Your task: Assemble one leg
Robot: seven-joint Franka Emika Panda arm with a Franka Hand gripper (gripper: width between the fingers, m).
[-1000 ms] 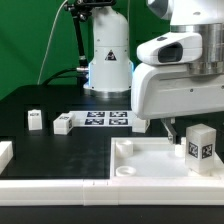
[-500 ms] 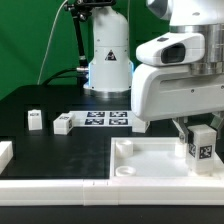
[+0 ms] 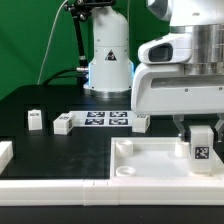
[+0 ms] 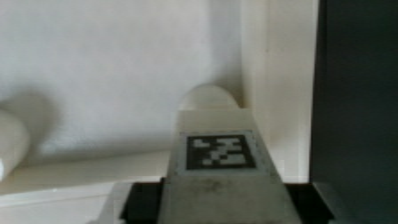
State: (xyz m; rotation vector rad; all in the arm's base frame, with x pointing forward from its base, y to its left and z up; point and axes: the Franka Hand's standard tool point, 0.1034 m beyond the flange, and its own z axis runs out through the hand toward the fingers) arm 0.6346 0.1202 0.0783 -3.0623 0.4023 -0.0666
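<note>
Now the gripper (image 3: 200,130) is clenching the leg (image 3: 200,152) between its two fingers, holding it upright with its marker tag facing the exterior camera. Compared with a second ago, the leg is sitting at the same height in the exterior view. It is still close to the large white tray-like piece (image 3: 140,165), at that piece's corner on the exterior view's right, and the arm's white body is staying at the same height too. Whether the leg's lower end is already touching the tray-like piece I cannot tell.

In the wrist view the fingers (image 4: 146,200) are showing as dark blocks pressing on both sides of the leg (image 4: 219,150). Its square far end is pointing at the tray-like piece (image 4: 107,70), close to a raised wall, with the black table (image 4: 361,100) beyond.

Nothing else is shifting. The marker board (image 3: 105,118) is lying on the table where it was, and the small white posts (image 3: 35,119) are staying beside it.
</note>
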